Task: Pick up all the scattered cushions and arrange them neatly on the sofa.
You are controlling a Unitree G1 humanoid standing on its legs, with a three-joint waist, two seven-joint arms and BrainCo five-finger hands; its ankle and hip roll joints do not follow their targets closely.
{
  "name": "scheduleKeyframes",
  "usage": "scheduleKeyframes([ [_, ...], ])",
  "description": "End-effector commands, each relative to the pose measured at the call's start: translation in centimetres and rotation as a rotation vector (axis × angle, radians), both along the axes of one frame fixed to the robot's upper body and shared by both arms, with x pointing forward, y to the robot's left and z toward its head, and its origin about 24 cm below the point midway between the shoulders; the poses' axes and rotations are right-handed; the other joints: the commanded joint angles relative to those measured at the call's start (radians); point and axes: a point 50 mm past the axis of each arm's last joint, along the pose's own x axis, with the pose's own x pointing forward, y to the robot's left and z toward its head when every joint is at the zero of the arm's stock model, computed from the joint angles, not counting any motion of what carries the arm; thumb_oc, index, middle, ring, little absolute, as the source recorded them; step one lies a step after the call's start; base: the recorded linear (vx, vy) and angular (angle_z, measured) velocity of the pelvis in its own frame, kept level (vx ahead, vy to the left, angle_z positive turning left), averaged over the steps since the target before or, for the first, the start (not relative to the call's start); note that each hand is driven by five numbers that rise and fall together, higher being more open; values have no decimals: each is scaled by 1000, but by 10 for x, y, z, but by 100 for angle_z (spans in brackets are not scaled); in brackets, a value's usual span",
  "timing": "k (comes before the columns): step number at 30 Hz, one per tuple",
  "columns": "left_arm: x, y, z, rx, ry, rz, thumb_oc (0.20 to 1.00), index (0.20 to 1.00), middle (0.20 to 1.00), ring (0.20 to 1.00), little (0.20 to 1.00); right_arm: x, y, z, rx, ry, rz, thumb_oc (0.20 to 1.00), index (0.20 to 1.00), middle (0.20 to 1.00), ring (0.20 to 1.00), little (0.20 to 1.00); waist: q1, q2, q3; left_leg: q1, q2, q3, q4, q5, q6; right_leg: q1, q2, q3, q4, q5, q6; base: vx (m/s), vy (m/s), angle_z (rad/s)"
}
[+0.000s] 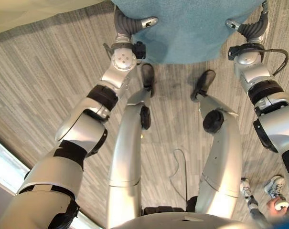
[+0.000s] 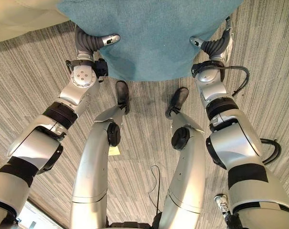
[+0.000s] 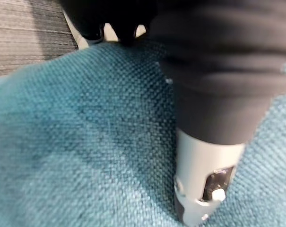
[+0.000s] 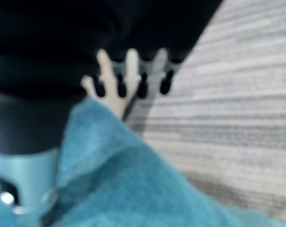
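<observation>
Cushion (image 2: 154, 38): teal, coarse woven cloth, soft and broad — I hold it above the striped grey floor (image 1: 48, 86), in front of me, between both hands, its long axis running hand to hand.
Sofa (image 1: 34, 12): pale edge up and to my left — I judge the carry goes that way, left arm nearer.
Left hand (image 2: 103, 40): open, pressing in against the cushion's side edge.
Right hand (image 2: 204, 44): pressing in against the opposite edge likewise.
</observation>
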Motion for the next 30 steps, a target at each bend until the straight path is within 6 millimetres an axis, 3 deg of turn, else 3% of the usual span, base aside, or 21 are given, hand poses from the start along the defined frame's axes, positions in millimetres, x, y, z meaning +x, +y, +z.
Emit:
scheduleKeyframes([
  [1, -13, -15, 17, -53, -115, -107, 1000, 1000, 1000, 1000, 1000, -2, -11, 9, -12, -17, 13, 1000, 1000, 1000, 1000, 1000, -36, 72, -26, 16, -61, -131, 12, -109, -32, 72, 67, 40, 10, -77, 68, 9, -45, 0],
  [7, -16, -5, 21, -47, -137, -132, 1000, 1000, 1000, 1000, 1000, -6, 2, 37, 48, -151, 194, 1000, 1000, 1000, 1000, 1000, -22, 80, -9, 16, -57, -141, 38, -108, -37, 72, 59, 43, 50, -90, 61, 14, -46, 2],
  [8, -17, -5, 23, -51, -146, -146, 1000, 1000, 1000, 1000, 1000, -8, 17, 50, 38, -203, 282, 1000, 1000, 1000, 1000, 1000, -17, 84, -3, 16, -54, -146, 50, -106, -39, 72, 56, 42, 61, -90, 61, 0, 0, 0],
  [10, -18, -6, 24, -50, -150, -156, 1000, 1000, 1000, 1000, 1000, -9, 25, 55, 28, -222, 320, 1000, 1000, 1000, 1000, 1000, -15, 86, 4, 16, -54, -150, 64, -105, -40, 72, 57, 42, 72, -92, 60, 18, -16, 4],
  [11, -18, -7, 25, -55, -153, -170, 1000, 1000, 1000, 1000, 1000, -11, 46, 62, 18, -250, 417, 1000, 1000, 1000, 1000, 1000, -8, 93, 13, 16, -52, -166, 80, -104, -39, 72, 58, 40, 93, -90, 61, 24, -9, 5],
  [12, -18, -7, 25, -55, -153, -170, 1000, 1000, 1000, 1000, 1000, -11, 46, 62, 18, -250, 417, 1000, 1000, 1000, 1000, 1000, -8, 93, 13, 16, -52, -166, 81, -105, -39, 72, 58, 40, 95, -91, 61, 31, -25, 4],
  [14, -19, -12, 28, -48, -163, -186, 1000, 1000, 1000, 1000, 1000, -14, 79, 71, -44, -276, 533, 1000, 1000, 1000, 1000, 1000, -8, 95, 27, 16, -47, -168, 99, -107, -39, 72, 56, 40, 115, -94, 58, 0, 0, 0],
  [15, -19, -12, 28, -48, -163, -185, 1000, 1000, 1000, 1000, 1000, -14, 79, 71, -45, -276, 533, 605, 605, 605, 605, 605, -9, 95, 28, 16, -47, -168, 99, -107, -39, 72, 56, 40, 115, -95, 58, 0, 0, 0],
  [17, -19, -16, 30, -39, -164, -195, 1000, 1000, 1000, 1000, 1000, -17, 96, 75, -65, -289, 589, 200, 200, 200, 200, 200, -10, 95, 30, 16, -47, -171, 104, -106, -39, 72, 56, 37, 119, -92, 57, 0, 0, 0],
  [18, -19, -18, 31, -34, -171, -195, 724, 724, 724, 724, 724, -19, 104, 77, -68, -306, 618, 200, 200, 200, 200, 200, -10, 94, 32, 16, -49, -174, 109, -105, -38, 72, 59, 38, 125, -91, 56, 0, 0, 0],
  [19, -19, -19, 33, -35, -173, -195, 200, 200, 200, 200, 200, -21, 110, 78, -70, -315, 641, 200, 200, 200, 200, 200, -11, 94, 31, 16, -51, -176, 108, -105, -38, 72, 61, 39, 122, -87, 58, 0, 0, 0],
  [20, -20, -19, 35, -60, -181, -203, 200, 200, 200, 200, 200, -26, 119, 83, -78, -348, 673, 200, 200, 200, 200, 200, -16, 88, 27, 16, -49, -175, 105, -101, -40, 72, 66, 39, 120, -84, 57, 0, 0, 0],
  [26, -22, -17, 34, -80, -194, -213, 200, 200, 200, 200, 200, -34, 126, 86, -76, -396, 706, 200, 200, 200, 200, 200, -25, 78, 4, 16, -52, -165, 96, -100, -41, 72, 80, 42, 110, -76, 54, 0, -6, 0],
  [28, -25, -17, 28, -143, -192, -236, 200, 200, 200, 200, 200, -39, 127, 81, -34, -430, 730, 200, 200, 200, 200, 200, -36, 68, -53, 16, -57, -145, 58, -94, -45, 72, 96, 36, 71, -65, 54, 0, 0, 0],
  [30, -25, -17, 27, -143, -189, -236, 200, 200, 200, 200, 200, -39, 127, 79, -34, -427, 729, 200, 200, 200, 200, 200, -36, 67, -58, 16, -57, -145, 55, -93, -45, 72, 96, 36, 69, -64, 53, -17, 5, -1],
])
